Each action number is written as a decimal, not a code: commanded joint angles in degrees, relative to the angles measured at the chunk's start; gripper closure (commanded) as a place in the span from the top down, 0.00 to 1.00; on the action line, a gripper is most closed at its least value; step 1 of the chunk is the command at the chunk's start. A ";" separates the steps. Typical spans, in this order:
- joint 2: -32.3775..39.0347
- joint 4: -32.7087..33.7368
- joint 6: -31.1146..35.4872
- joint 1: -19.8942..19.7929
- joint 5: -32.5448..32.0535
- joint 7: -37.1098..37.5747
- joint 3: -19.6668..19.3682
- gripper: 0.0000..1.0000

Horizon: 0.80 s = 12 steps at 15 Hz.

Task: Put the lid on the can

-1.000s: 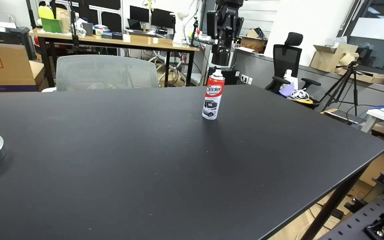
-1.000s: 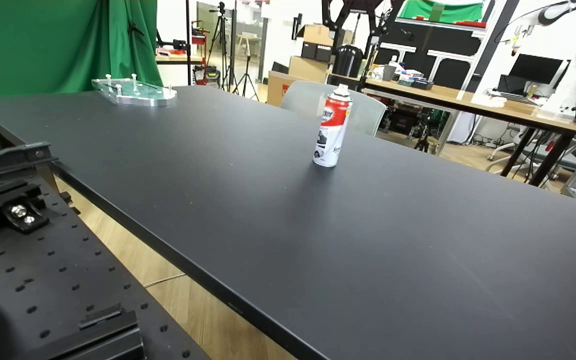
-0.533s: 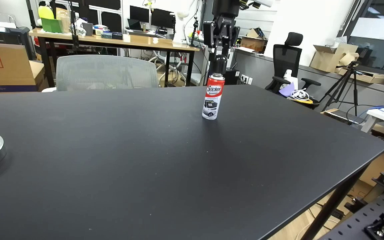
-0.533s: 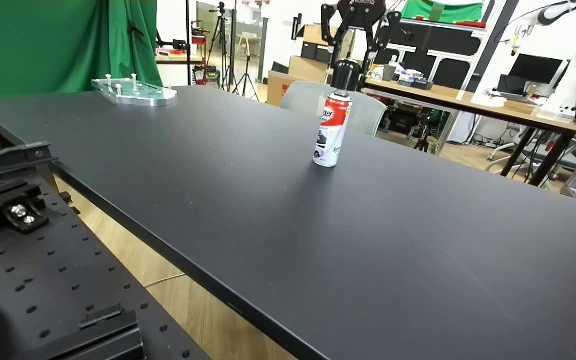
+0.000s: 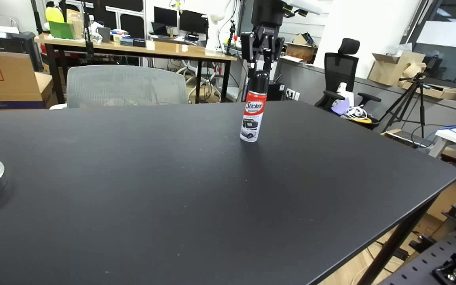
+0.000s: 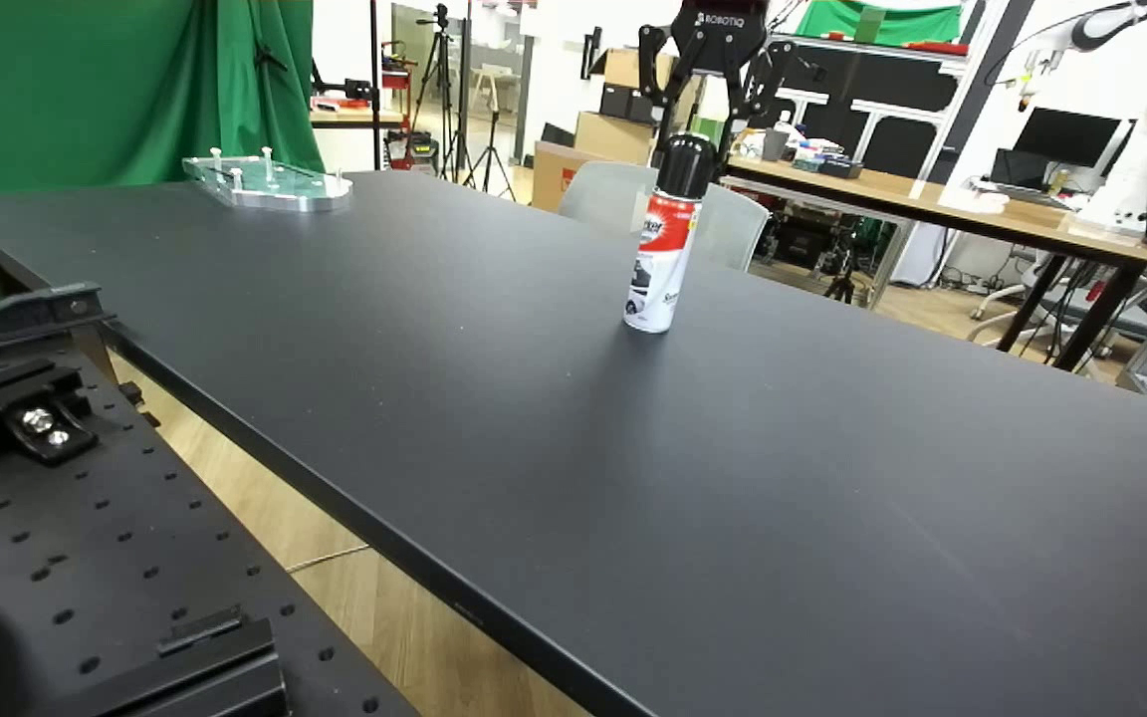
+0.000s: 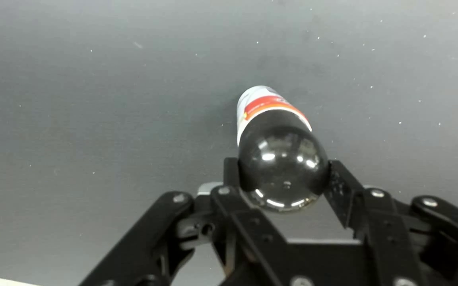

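The can (image 5: 253, 117) stands upright on the dark table (image 5: 152, 190), with its red and white label showing; it is also in the other exterior picture (image 6: 662, 264) and in the wrist view (image 7: 257, 99). The lid (image 5: 258, 82), black and domed, sits over the can's top in both exterior views (image 6: 687, 169), hiding the white nozzle. Its lower edge meets the red band. In the wrist view the lid (image 7: 282, 155) lies between the fingers of my gripper (image 7: 281, 171), which touch it on both sides. My gripper (image 6: 692, 157) comes down from above.
A clear plate with several white pegs (image 6: 275, 194) lies on the table's far end in an exterior view. A light mesh chair (image 5: 127, 85) stands behind the table edge. A perforated black board (image 6: 125, 558) is beside the near edge.
My gripper has moved down with the lid. The lid was above the can and now covers its nozzle and shoulder. The can has not moved.
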 commanded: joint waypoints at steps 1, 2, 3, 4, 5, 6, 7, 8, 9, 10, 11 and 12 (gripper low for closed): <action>0.46 1.15 -0.31 -0.10 -0.55 2.34 -0.08 0.32; 0.44 1.06 -0.30 -0.12 -0.53 2.37 -0.09 0.32; 0.45 1.00 -0.31 -0.13 -0.53 2.39 -0.10 0.32; 0.47 0.92 -0.32 -0.14 -0.53 2.41 -0.11 0.32; 0.47 0.87 -0.35 -0.15 -0.50 2.39 -0.10 0.32; 0.43 0.80 -0.52 -0.16 -0.43 2.32 -0.07 0.32; 0.35 0.72 -0.61 -0.16 -0.41 2.33 -0.06 0.32; 0.22 0.58 -0.81 -0.17 -0.34 2.33 -0.05 0.32; 0.11 0.47 -0.90 -0.18 -0.33 2.29 -0.04 0.32; 0.02 0.36 -0.92 -0.18 -0.35 2.31 -0.05 0.32; -0.08 0.22 -0.98 -0.19 -0.35 2.27 -0.05 0.32; -0.09 0.11 -1.06 -0.20 -0.36 2.28 -0.06 0.32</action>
